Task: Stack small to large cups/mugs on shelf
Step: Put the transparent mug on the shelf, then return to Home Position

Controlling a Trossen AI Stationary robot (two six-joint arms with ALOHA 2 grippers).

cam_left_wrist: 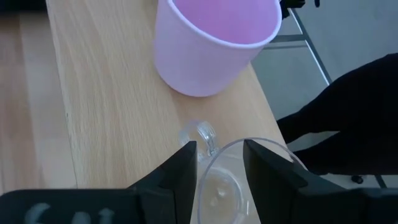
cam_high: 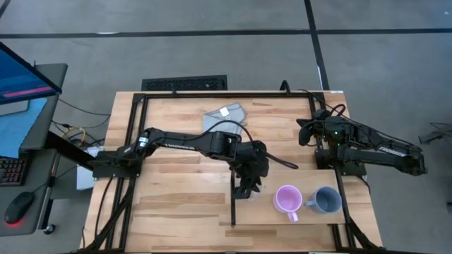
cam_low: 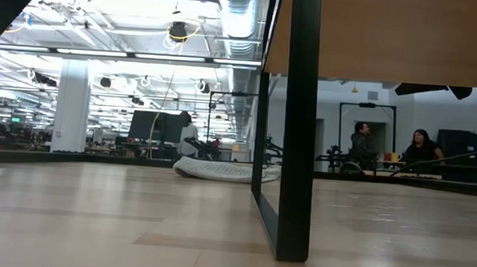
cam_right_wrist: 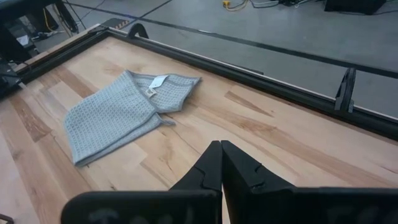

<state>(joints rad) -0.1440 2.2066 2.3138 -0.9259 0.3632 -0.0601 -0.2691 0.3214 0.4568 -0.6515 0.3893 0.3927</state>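
The clear cup's side wall is between the fingers of my left gripper (cam_left_wrist: 221,163), which is over the left end of the light-wood shelf (cam_high: 311,219), by its black divider strip (cam_high: 233,204). In the high view my left gripper (cam_high: 247,188) hides the cup. The pink mug (cam_high: 288,200) and the grey-blue mug (cam_high: 326,200) stand upright on the shelf to its right. The pink mug (cam_left_wrist: 214,43) shows just beyond the clear cup. My right gripper (cam_high: 308,132) is shut and empty over the table's far right part. My left gripper has the clear cup's side wall between its two fingers, which come from above and point down. The cup's clear handle (cam_left_wrist: 202,134) sticks out past the fingertips toward the pink mug. Whether the cup's base rests on the shelf, I cannot tell.
A folded light-blue cloth (cam_high: 227,114) lies on the table's far middle; it also shows in the right wrist view (cam_right_wrist: 124,112). The table's black frame (cam_high: 134,141) runs around the edges. The shelf's near edge (cam_left_wrist: 267,124) is close beside the pink mug.
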